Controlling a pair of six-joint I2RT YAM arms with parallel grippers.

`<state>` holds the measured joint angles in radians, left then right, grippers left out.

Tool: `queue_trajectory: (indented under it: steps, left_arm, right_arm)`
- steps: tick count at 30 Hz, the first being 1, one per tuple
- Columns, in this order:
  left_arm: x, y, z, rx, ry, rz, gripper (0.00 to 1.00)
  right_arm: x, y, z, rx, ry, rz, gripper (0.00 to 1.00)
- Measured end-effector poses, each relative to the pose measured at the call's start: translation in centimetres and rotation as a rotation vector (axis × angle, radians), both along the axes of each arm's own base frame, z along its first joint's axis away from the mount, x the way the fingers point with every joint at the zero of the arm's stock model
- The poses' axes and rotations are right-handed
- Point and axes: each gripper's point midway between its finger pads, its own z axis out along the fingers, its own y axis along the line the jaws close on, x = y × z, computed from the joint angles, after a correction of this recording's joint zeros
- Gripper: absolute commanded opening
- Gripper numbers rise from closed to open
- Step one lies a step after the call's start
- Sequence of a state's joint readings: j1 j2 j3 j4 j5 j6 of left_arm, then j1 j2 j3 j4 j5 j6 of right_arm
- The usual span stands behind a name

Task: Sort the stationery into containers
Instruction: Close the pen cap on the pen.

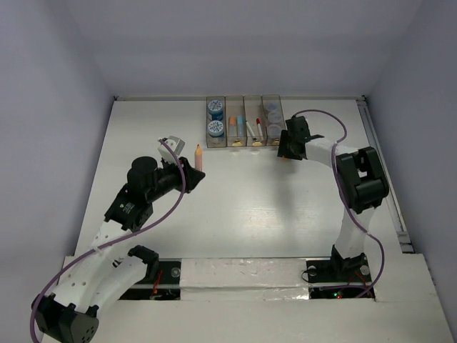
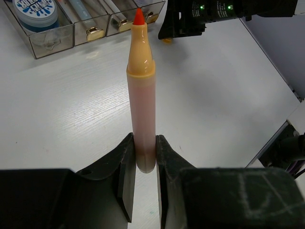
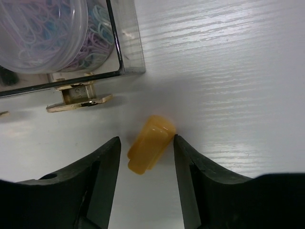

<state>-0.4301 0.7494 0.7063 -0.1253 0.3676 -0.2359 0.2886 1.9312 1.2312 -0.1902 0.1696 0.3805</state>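
Nothing here can be read as a word, number or brand. The closest thing to print is a white pattern on the blue top of a round roll. The roll lies in the end bin, far ahead of the left claw and off to its left. The marks are small and partly cut off by the picture's edge, so they cannot be made out as letters. In the overhead view the pattern shows only as pale specks on blue.
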Motion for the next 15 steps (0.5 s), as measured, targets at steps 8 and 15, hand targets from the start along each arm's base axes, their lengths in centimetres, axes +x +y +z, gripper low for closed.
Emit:
queue_trajectory:
  steps: [8,15]
  left_arm:
    - [0.02,0.02,0.01,0.000,-0.001,0.001,0.00]
    - [0.02,0.01,0.00,0.001,0.000,0.001,0.00]
  right_arm:
    - [0.20,-0.56,-0.10,-0.035,0.014,-0.013,0.31]
    - [0.23,-0.85,-0.10,-0.047,0.011,-0.024,0.50]
